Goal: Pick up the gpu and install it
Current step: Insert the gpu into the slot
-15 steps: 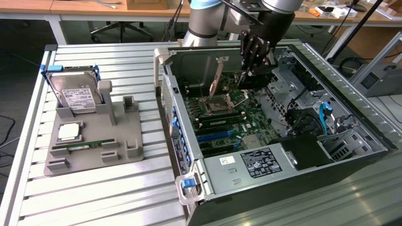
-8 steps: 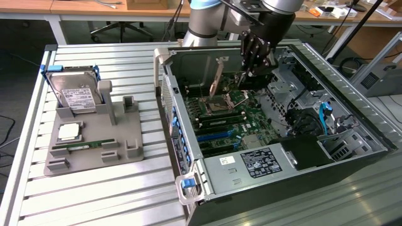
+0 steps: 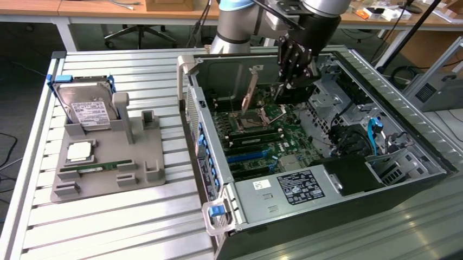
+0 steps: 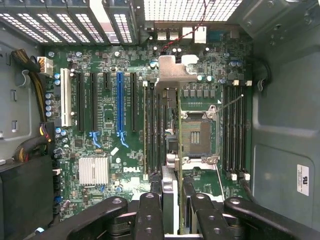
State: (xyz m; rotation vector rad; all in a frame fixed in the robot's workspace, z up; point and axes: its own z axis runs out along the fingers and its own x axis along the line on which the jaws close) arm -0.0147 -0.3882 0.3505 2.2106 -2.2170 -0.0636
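**Gpu held upright inside the open computer case**

The computer case (image 3: 217, 179) lies on its side on the slatted tabletop (image 3: 116, 227), its side panel off. Inside it the motherboard (image 3: 278, 135) faces up, with the bare CPU socket (image 3: 253, 120) near its far end, blue expansion slots (image 3: 250, 156) nearer, and a labelled power supply (image 3: 289, 187) at the near end. A blue cable (image 3: 374, 135) runs through the drive bay on the exterior view's right.

The tool (image 4: 172, 200) reaches down into the far part of the case and is clenched on the gpu (image 3: 250, 89). The card stands on edge above the board beside the socket, clear of the slots, its silver bracket toward the case's rear ports.

On the exterior view's left, well apart from the case, a grey holder (image 3: 145, 173) sits on the tabletop. It carries a hard drive (image 3: 87, 108) in a blue frame standing at its far end, a processor chip (image 3: 78, 151) lying flat, and a green RAM stick (image 3: 97, 169) in a groove nearer.
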